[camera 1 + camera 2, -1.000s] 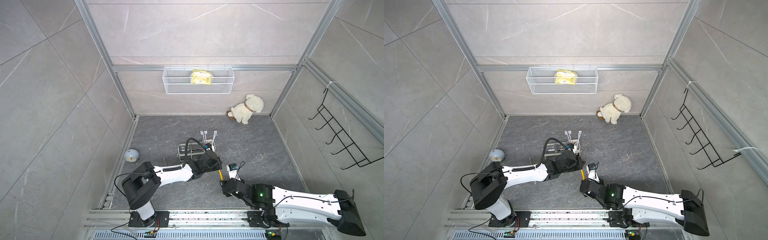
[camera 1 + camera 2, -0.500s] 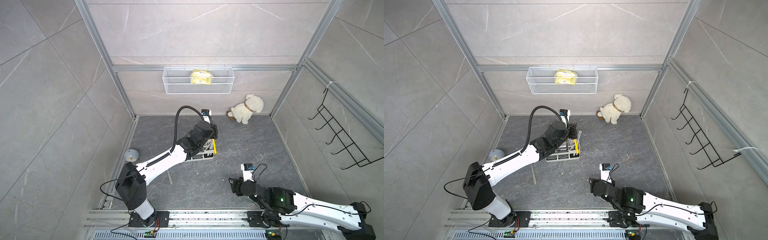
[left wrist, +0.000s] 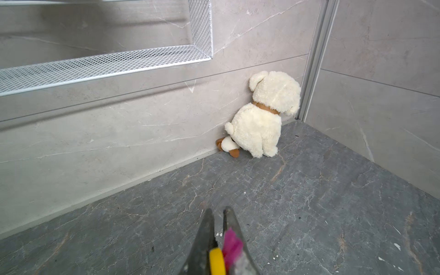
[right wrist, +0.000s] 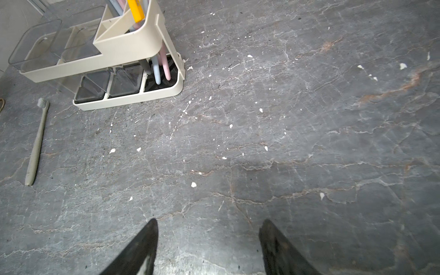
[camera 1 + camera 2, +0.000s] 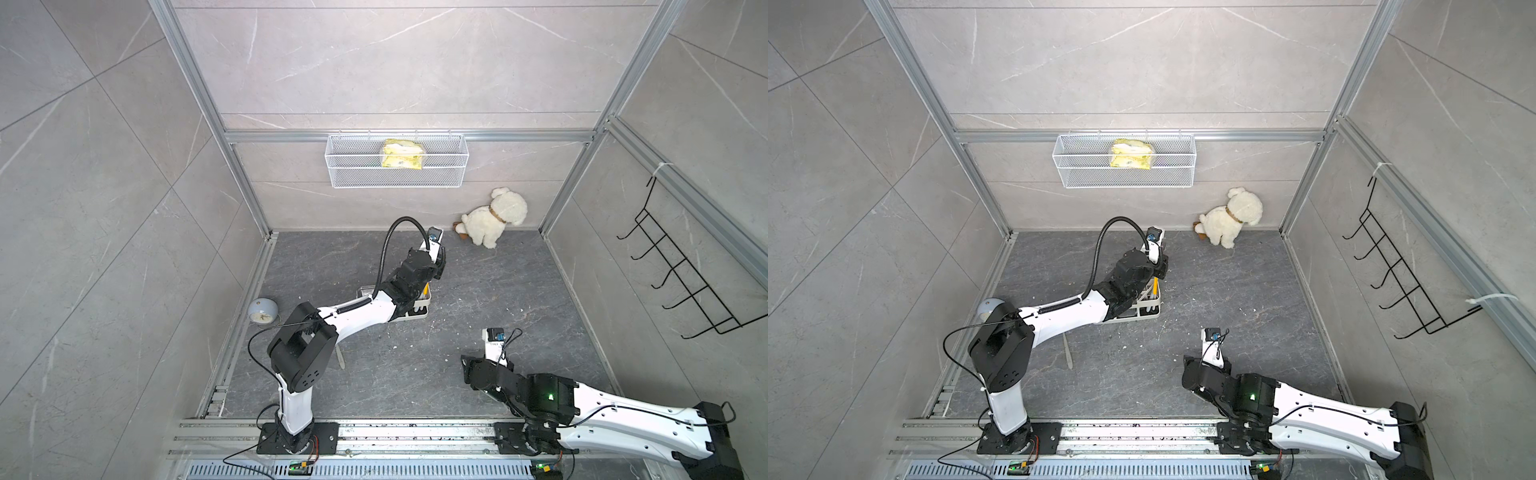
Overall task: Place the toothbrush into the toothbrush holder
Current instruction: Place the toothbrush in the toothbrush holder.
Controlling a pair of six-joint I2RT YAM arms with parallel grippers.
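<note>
Moved farther off: yellow plastic toothbrush (image 4: 136, 9), into cream oblong plastic toothbrush holder (image 4: 128, 45).
Fingers: left gripper (image 3: 218, 210) clamped on it; right gripper (image 4: 209, 221) apart, empty.

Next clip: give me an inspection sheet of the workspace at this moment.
Surface: grey stone floor, white flecks scattered.
Job's things: yellow toothbrush upright, lower end at toothbrush holder slotted mouth; blue brush, pink brush inside.
Clutter: grey toothbrush on floor; plush dog; clock.
Grippers: left gripper shut on yellow toothbrush; right gripper open, empty.
Cables: black hose arches over left arm.
Surroundings: tiled walls; wire basket holding yellow packet; hook rack.
</note>
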